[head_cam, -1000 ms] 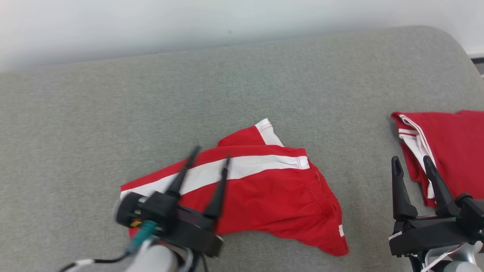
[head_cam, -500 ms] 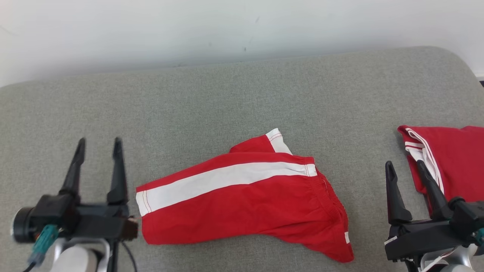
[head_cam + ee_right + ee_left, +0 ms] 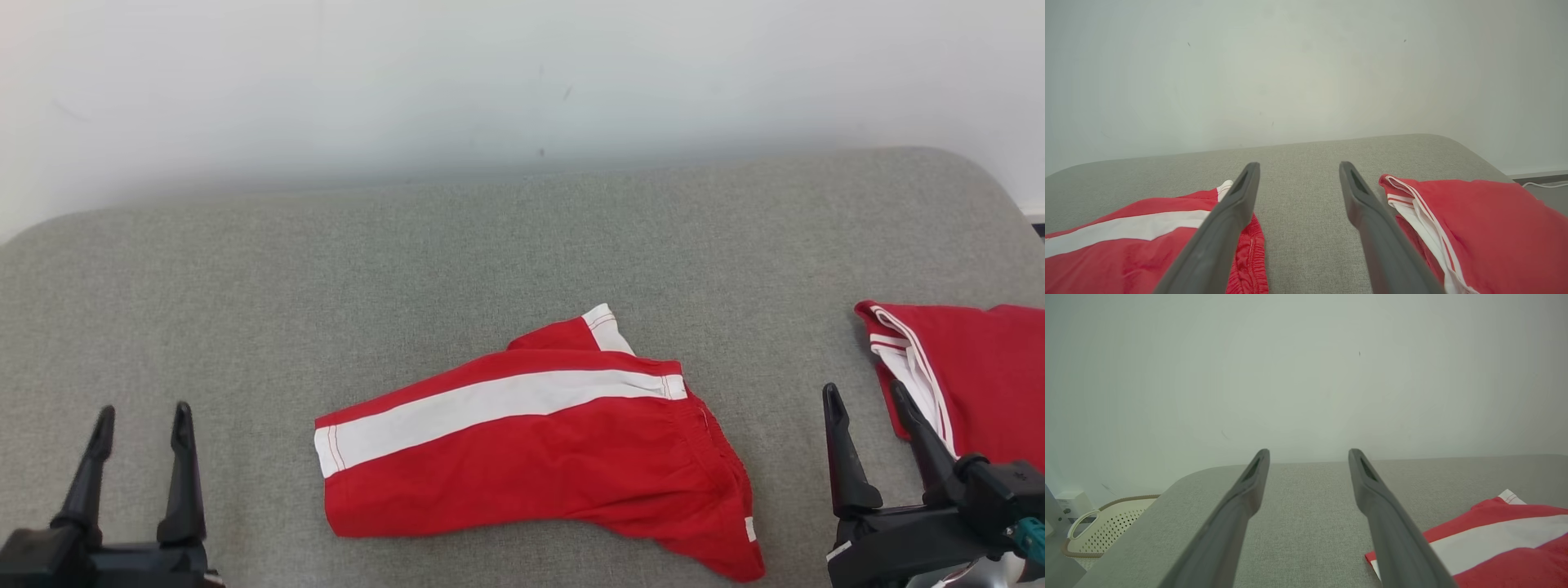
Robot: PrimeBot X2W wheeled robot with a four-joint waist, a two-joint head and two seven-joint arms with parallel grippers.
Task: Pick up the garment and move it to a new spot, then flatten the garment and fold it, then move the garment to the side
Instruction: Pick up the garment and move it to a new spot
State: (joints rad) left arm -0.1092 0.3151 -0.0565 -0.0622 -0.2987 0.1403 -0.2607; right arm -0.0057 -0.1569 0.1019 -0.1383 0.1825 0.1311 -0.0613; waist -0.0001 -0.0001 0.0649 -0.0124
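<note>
Both grippers are held spread wide and empty over the near side of the bench (image 3: 245,269). The shorts (image 3: 539,457) lie between them. They are a little to the right of the left gripper (image 3: 143,411), with a strip of bare bench between, and to the left of the right gripper (image 3: 864,389). A second red garment (image 3: 980,376) lies just ahead of the right gripper and to its right, closer to its fingertips than the shorts are.

The shorts do not appear to be neatly folded yet, so flattening and folding are judged to be still to do before the move to the side. Several faults can be foreseen.

- If only the top layer is pinched, the layers may be pulled apart as the cloth is lifted.
- If the right gripper is brought straight down where it points, the second garment could be caught instead of the waistband.
- If the shorts are dragged rather than lifted, they are likely to be rumpled by the rough bench fabric, the more so at the gathered waistband end.
- Thin cloth may slip from such narrow fingertips when it is held at one end only.
- If the shorts are set down to the right, they could overlap the second garment.
</note>
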